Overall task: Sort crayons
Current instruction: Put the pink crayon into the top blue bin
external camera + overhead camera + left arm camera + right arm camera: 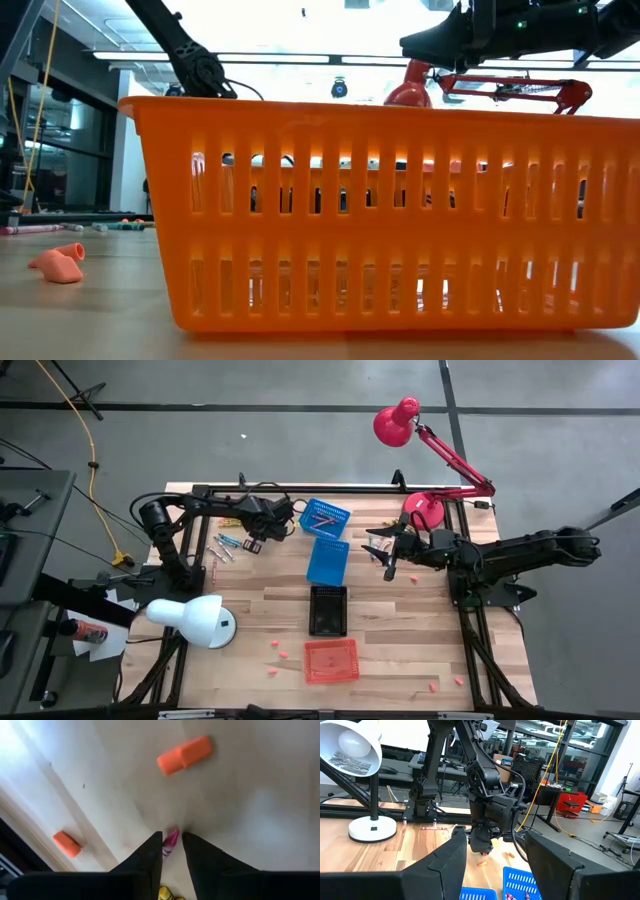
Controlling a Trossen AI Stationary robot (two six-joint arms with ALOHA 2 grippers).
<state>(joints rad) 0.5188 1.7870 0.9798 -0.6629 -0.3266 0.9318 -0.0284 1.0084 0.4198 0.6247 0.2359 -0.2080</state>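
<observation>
Low view is almost wholly filled by the orange basket (380, 215), whose slatted wall hides nearly all of the table behind it; only a pale orange stubby bit (58, 265) and some distant crayons (30, 229) show on the wood beside it. From above, that basket sits at the near edge of the wooden table (250, 610), with a black basket (328, 610) and two blue baskets (328, 560) in a row beyond it. A white lamp (190, 620) stands at the table's left side and a red lamp (420, 510) at its far right corner.

The left gripper (172, 842) is down at the tabletop near the far left, its two dark fingers part open around a pink crayon (171, 840) of which only the tip shows between them. Loose crayons (222, 547) lie just beside it, too small to tell their colours surely. The right gripper (495, 845) hovers over the table right of the blue baskets, jaws spread wide and holding nothing.
</observation>
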